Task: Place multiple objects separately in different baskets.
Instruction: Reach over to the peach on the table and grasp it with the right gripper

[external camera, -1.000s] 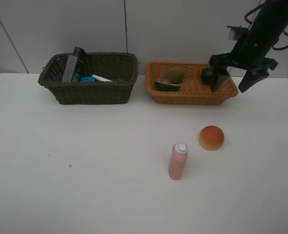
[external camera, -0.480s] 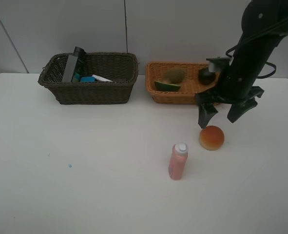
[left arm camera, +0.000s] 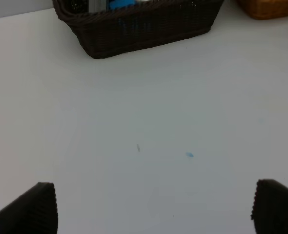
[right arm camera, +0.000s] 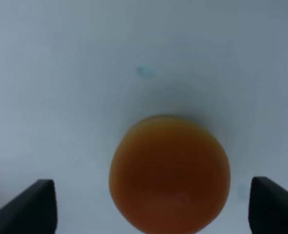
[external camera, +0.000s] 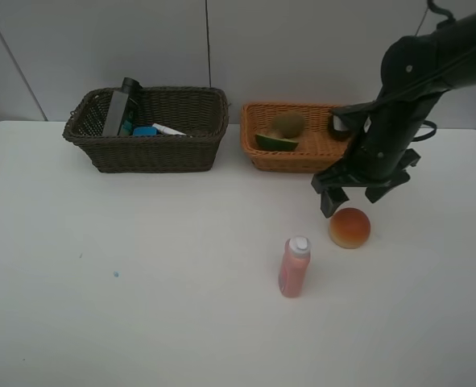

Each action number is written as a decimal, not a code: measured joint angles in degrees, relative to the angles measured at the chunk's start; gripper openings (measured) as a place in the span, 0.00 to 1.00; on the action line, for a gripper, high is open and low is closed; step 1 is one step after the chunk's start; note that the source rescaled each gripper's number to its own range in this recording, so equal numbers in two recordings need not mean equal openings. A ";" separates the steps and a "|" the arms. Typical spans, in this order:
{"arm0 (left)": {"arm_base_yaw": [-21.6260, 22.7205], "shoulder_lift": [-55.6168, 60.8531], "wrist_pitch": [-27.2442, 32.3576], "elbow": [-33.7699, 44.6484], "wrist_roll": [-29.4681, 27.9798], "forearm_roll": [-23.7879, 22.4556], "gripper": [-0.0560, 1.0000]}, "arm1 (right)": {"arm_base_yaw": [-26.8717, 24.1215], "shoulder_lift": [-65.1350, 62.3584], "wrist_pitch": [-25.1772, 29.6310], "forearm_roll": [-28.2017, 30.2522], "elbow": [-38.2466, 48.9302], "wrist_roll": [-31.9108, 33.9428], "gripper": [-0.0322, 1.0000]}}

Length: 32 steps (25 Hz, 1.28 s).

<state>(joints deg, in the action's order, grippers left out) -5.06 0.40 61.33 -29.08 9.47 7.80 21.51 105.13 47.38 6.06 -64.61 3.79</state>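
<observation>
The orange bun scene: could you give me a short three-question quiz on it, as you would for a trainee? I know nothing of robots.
1. True or false: the round orange bun lies inside the light orange wicker basket.
2. Which item stands upright on the white table near the bun?
A. pink plastic bottle with a white cap
B. dark green pump bottle
C. blue eraser block
3. Fill in: the right claw, poised over the bun, is ____ (open or shut).

Key: 1 false, the bun is on the table in front of that basket; 2 A; 3 open.
</observation>
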 joint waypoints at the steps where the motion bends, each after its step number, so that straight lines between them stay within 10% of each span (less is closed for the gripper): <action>1: 0.00 0.00 0.00 0.00 0.00 0.00 1.00 | 0.00 0.38 -0.43 0.14 0.00 0.05 0.98; 22: 0.00 0.00 0.00 0.00 0.00 0.00 1.00 | -1.42 9.84 -7.48 3.47 2.19 1.64 0.98; 27: 0.00 0.00 0.00 0.00 0.00 0.00 1.00 | -1.64 9.95 -6.65 3.03 2.19 1.75 0.71; 32: 0.00 0.00 0.00 0.00 0.00 0.00 1.00 | -1.82 9.83 -3.98 4.36 1.70 1.75 0.71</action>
<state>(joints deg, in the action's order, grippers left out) -5.06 0.40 61.33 -29.08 9.47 7.80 19.69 114.96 43.41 10.42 -62.91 5.54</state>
